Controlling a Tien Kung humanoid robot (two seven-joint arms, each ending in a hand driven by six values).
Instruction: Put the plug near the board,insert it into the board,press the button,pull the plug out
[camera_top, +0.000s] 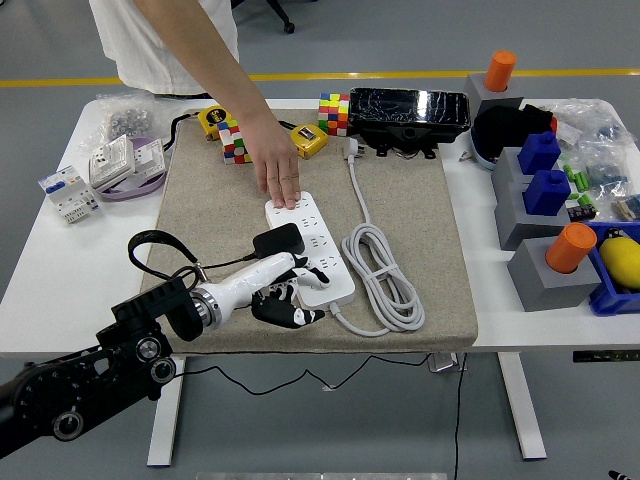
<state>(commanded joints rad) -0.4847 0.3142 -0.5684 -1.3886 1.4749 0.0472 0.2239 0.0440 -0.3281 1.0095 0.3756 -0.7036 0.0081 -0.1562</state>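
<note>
Left hand is lying over the board's near end, fingers loosely curled, holding nothing; black plug is seated just beyond. A person's hand is bracing the far end. Recommend locating the button before pressing squarely.

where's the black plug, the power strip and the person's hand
black plug (277, 241), head view, middle of its top face
power strip (318, 243), head view, bare white face with sockets
person's hand (277, 176), head view, back of the hand

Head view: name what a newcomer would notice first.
A person's hand presses down the far end of the white power strip on the grey mat. The left hand, white and black, lies at the strip's near end, beside a black plug sitting on it.
</note>
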